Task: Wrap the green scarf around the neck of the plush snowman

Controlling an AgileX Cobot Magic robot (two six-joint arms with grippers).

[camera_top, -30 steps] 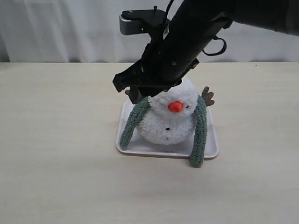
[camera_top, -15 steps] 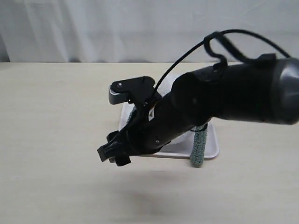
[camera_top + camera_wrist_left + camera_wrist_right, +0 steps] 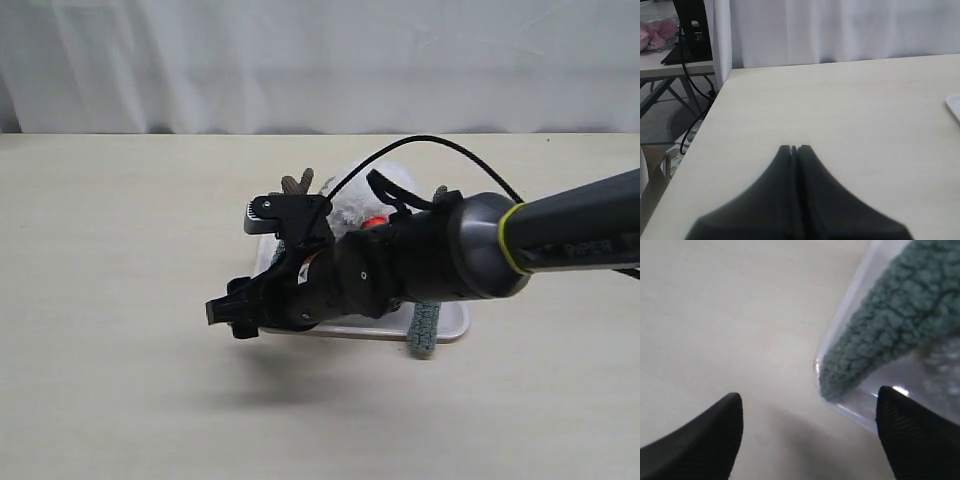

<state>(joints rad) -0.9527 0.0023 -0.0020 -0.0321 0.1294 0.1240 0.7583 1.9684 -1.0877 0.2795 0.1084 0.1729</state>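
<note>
scarf: dull green | snowman: white | nose: orange-red | tray: white

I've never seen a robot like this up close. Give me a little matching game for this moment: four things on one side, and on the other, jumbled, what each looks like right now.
Things:
1. left gripper
2. right gripper
3. plush snowman
4. green scarf

Descriptions:
A. dull green and fuzzy, one end lying in the white tray
B. jaws wide open
C. white, with an orange-red nose
D. jaws shut together

Pairs: 1-D, 2-B, 3-C, 4-A.
</note>
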